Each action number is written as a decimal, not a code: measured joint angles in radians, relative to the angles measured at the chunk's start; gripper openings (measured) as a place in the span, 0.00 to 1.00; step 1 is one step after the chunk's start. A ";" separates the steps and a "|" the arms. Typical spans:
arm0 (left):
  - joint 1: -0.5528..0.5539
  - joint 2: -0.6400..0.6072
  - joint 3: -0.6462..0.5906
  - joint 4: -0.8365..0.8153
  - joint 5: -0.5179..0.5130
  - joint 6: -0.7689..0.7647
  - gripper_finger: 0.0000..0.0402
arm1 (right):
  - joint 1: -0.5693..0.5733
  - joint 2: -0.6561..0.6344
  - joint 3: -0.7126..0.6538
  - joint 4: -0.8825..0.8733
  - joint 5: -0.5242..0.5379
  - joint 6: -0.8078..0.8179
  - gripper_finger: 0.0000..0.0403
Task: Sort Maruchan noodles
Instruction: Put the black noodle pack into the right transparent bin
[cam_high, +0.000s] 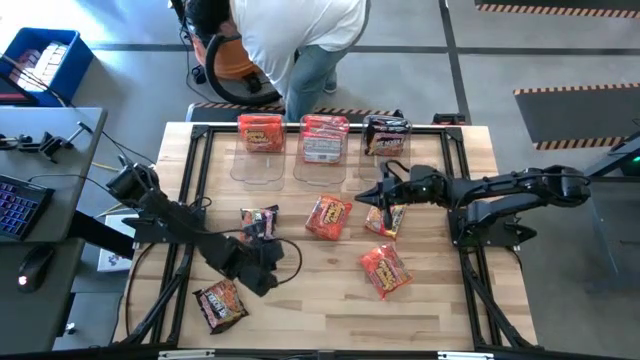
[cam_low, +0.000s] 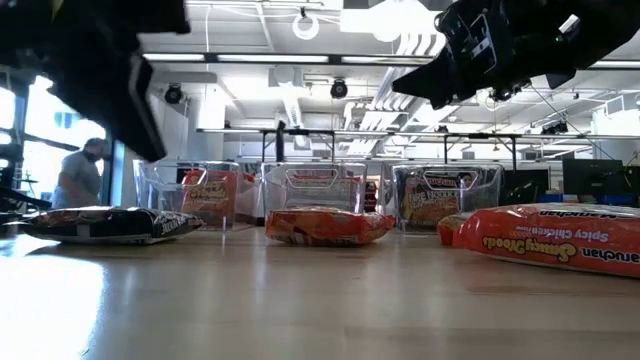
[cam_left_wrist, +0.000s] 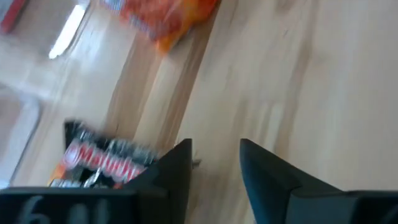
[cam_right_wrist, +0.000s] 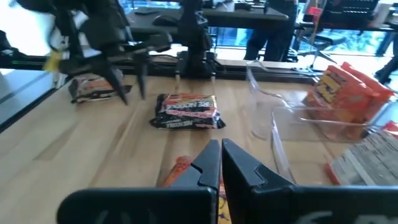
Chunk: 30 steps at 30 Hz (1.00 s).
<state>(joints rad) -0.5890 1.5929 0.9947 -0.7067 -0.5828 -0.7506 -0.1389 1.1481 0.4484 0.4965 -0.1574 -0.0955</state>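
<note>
Care is needed as the left gripper (cam_high: 262, 268), fingers spread and empty above the surface (cam_high: 330, 300), is off to one side of the dark noodle packet (cam_high: 259, 221) just beyond it, while the right gripper (cam_high: 383, 197), pressed together, hangs over an orange packet (cam_high: 384, 221).

2 black jointed arms (cam_high: 520, 190), black cables, angular dark tool fingers (cam_left_wrist: 267, 174).
</note>
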 joint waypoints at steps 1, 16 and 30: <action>-0.005 0.009 0.000 -0.030 0.002 -0.013 0.33 | 0.006 0.000 0.000 0.000 0.000 -0.002 0.00; 0.035 0.240 0.000 -0.125 0.007 0.022 0.39 | 0.017 0.000 0.001 -0.007 0.051 -0.012 0.00; 0.059 0.238 -0.001 0.087 -0.030 -0.032 0.01 | 0.018 0.003 0.001 -0.077 0.063 0.224 0.01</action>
<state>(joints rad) -0.5304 1.8313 0.9939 -0.6199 -0.6133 -0.7826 -0.1213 1.1509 0.4499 0.4196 -0.0942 0.1286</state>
